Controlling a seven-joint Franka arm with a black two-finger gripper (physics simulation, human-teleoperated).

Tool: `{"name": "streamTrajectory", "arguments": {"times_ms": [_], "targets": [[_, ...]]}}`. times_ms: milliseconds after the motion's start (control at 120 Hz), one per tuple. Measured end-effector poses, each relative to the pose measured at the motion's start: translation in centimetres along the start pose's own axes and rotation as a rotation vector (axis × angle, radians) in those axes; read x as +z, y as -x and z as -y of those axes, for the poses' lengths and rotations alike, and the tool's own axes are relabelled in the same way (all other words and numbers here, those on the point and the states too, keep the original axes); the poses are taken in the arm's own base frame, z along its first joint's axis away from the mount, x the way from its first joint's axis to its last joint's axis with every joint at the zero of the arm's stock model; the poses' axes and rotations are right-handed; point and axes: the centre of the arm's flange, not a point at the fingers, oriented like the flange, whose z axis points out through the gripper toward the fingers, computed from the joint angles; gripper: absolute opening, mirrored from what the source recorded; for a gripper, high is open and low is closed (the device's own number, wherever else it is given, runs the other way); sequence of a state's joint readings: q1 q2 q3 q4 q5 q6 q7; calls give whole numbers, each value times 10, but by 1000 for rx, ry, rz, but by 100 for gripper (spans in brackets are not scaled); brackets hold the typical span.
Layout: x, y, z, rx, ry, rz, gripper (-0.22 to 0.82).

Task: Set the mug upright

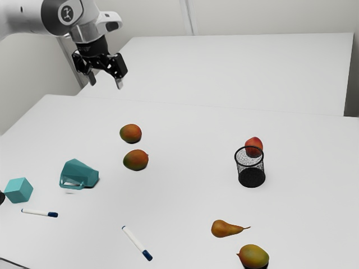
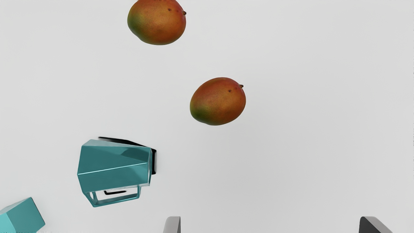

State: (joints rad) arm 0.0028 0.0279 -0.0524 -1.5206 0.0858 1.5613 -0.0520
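Hand [image 1: 106, 84] high; mug [image 1: 80, 172] below, apart.

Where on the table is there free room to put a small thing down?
Wide bare patches lie between the orange mangoes and the bin, and between the bin and the exterior view's right edge. It is crowded at that view's left, where mug, cube and a marker lie close; also around the pear and yellow mango.

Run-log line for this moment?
Teal faceted mug on its side | black two-finger gripper open, above table | mug untouched | upright: not yet
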Motion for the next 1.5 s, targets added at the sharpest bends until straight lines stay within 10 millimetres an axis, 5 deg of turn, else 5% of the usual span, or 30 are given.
{"name": "streamTrajectory", "arguments": {"times_ms": [467,708,850,1042,1267,1500], "targets": [[8,12,-13,-24,-2,33,60],[44,22,-21,-25,61,124,60],[68,23,-7,-22,95,158,60],[114,25,38,-52,170,176,60],[172,27,119,-127,292,138,60],[245,53,259,-281,446,80,60]]}}
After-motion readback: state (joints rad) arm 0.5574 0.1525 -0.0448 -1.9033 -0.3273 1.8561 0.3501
